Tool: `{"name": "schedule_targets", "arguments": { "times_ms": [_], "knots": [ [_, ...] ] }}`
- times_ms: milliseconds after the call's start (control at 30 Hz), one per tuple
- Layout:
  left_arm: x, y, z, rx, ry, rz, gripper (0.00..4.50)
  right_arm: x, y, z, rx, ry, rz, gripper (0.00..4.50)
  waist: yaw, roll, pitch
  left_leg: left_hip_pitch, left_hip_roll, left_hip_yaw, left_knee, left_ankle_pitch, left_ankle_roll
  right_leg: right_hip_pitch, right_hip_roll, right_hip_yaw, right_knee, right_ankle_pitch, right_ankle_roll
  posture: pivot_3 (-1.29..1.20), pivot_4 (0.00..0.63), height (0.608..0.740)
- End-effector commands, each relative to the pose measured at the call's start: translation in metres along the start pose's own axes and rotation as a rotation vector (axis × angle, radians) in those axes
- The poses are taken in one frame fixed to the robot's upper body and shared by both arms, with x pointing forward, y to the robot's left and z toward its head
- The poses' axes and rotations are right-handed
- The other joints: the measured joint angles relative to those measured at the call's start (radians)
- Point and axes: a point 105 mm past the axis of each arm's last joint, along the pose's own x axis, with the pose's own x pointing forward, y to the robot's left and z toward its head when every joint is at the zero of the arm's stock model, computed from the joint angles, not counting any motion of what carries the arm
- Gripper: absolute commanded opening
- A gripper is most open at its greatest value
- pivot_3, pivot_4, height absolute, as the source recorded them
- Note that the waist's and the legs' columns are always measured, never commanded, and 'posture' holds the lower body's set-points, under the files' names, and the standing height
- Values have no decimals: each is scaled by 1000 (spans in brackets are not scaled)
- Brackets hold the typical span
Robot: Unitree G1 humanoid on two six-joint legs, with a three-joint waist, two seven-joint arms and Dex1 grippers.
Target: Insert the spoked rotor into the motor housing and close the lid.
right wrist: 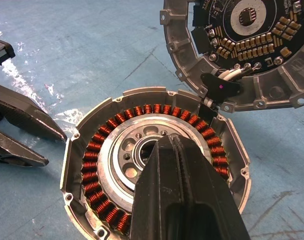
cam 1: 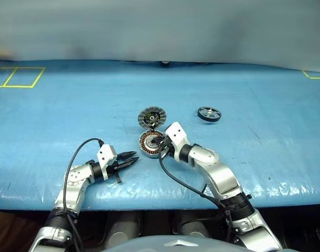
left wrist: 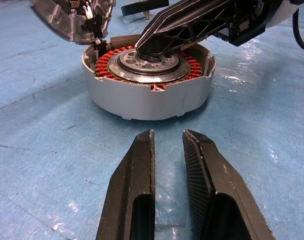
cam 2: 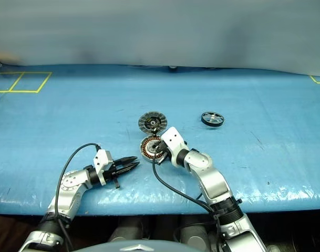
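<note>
While rotor [cam 1: 209, 114] sits untouched far right, well apart from housing [cam 1: 151, 144], insertion not started. Lid [cam 1: 151, 117] open. Right gripper [right wrist: 164, 150] pinched together, tips over hub; left gripper [cam 1: 132, 159] slightly apart, empty. Next: fetch rotor.

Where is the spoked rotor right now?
In the left eye view, the spoked rotor lies on the blue table, right of the open lid.

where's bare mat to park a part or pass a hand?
Free: the blue mat from the yellow markings in to the motor housing, and the right side beyond the spoked rotor. Crowded: centre, where the open lid, housing, right gripper and left gripper bunch.
</note>
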Motion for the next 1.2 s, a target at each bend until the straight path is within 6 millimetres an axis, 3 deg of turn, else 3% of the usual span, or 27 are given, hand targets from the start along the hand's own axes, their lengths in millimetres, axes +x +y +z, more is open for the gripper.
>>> {"name": "schedule_targets", "arguments": {
  "times_ms": [33, 833, 1200],
  "knots": [
    [1, -1, 6, 16, -18, -7, 914, 2, 3, 13, -30, -41, 15, 27, 0, 0, 0, 0, 0, 0, 0, 0, 0, 0, 0, 0, 0, 0, 0, 0, 150, 740],
    [1, 0, 7, 19, -19, -1, 914, 3, 4, -13, -152, 98, 14, 27, 0, 0, 0, 1, 0, 0, 0, 0, 0, 1, 0, 0, 0, 0, 0, 0, 150, 740],
    [1, 0, 7, 18, -16, -3, 914, 2, 5, -14, -239, 130, 16, 27, 0, 0, 0, 1, 0, 0, 0, 0, 0, 1, 0, 0, 0, 0, 0, 0, 150, 740]
  ]
}}
